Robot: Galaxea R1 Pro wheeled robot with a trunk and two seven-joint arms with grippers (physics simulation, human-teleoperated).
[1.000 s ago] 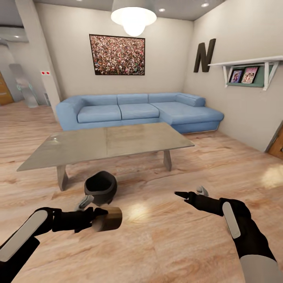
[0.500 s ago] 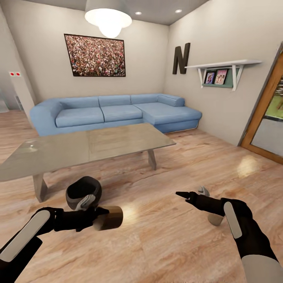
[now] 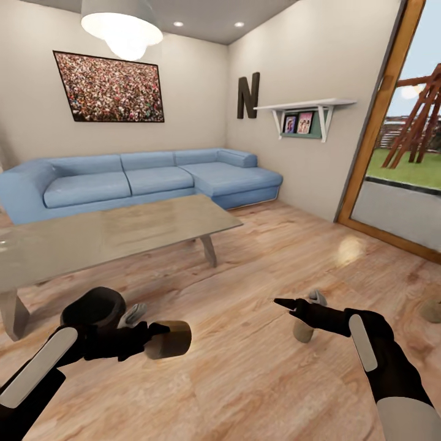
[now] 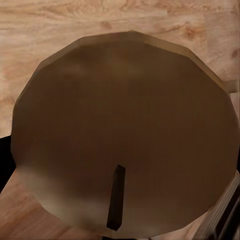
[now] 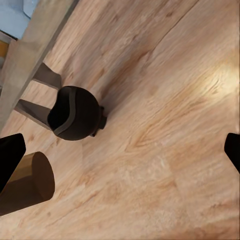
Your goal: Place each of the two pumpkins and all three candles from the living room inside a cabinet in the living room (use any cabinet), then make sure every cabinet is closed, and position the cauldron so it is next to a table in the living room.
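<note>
My left gripper is shut on a tan candle held sideways above the wood floor. The candle's flat top and wick face the left wrist camera. Just behind that hand the black cauldron stands on the floor beside the grey table; the right wrist view shows the cauldron near a table leg. My right gripper is open and holds nothing. A second candle stands on the floor just beyond it. A third candle is at the right edge.
A blue corner sofa runs along the far wall behind the table. A glass garden door with a wooden frame is at the right. A wall shelf hangs in the corner. Open floor lies between the table and the door.
The camera has turned right, so the room slid left and the garden door and two floor candles came into view. Both arms keep their pose, the left still holding its candle.
</note>
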